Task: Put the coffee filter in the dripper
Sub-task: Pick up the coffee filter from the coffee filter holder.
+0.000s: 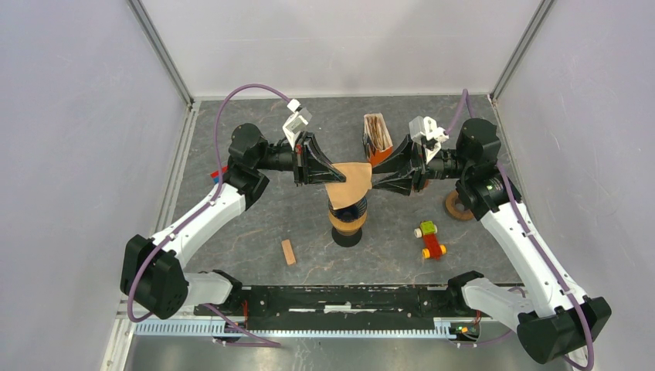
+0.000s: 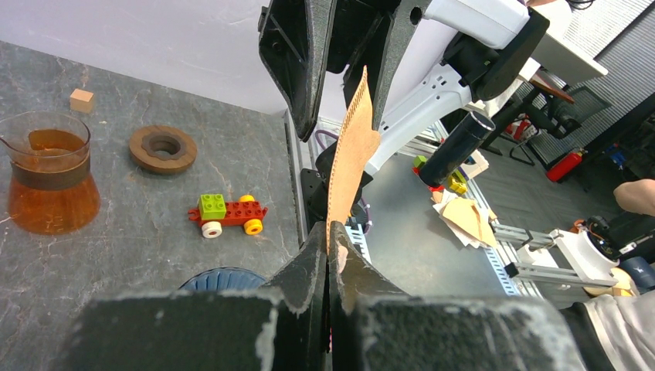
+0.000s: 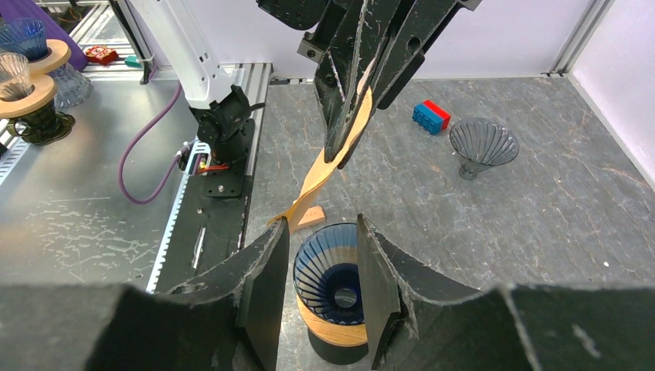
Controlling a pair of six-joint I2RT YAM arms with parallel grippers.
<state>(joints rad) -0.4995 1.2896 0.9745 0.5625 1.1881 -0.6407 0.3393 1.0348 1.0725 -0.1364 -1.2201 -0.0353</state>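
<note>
Step in hand: filter carried over the dripper, not yet seated.

The worktop (image 1: 402, 259) is grey and stone-patterned. The left end effector (image 1: 334, 171) is clamped on the brown paper coffee filter (image 1: 354, 179). The filter hangs flat and folded directly above the blue glass dripper (image 1: 349, 210), clear of its rim. The right end effector (image 1: 376, 179) faces the left one across the dripper, jaws half apart astride the filter's free edge, not pinching it.

Judgement: the next move calls for opening the flat filter into a cone, then lowering it point-first into the dripper's mouth.

Around:
- amber glass server (image 1: 377, 137) to the dripper's right
- wooden ring (image 1: 457, 205) and brick-built toy car (image 1: 430, 240) to the dripper's right
- wooden block (image 1: 288, 252) to its near left

None blocks the descent. The two end effectors crowd each other above the dripper.
</note>
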